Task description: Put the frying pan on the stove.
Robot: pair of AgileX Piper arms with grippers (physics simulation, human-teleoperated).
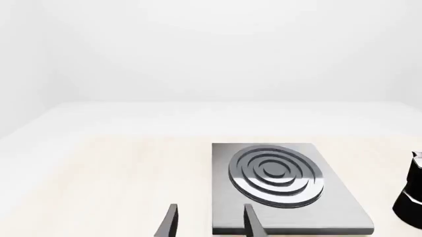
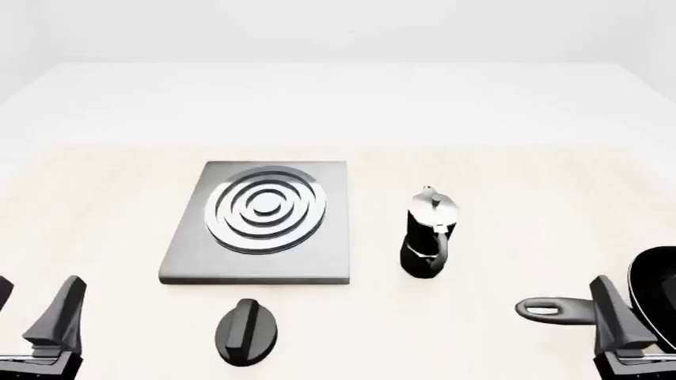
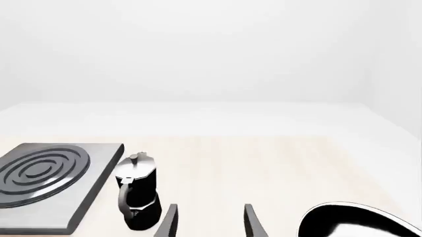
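Seeing the frying pan (image 2: pixel 653 294) at desk's right edge beside my right tool (image 2: pixel 618 328), both tools released, stove (image 2: pixel 260 222) far left. Moka pot (image 2: pixel 428 235) stands between; I may knock it w/ the handle.

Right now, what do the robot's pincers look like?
Each pincer has two thin, flat, dark grey fingers that taper to a point. The left pincer and the right pincer look alike, with blocky dark bases. No cables or markings show.
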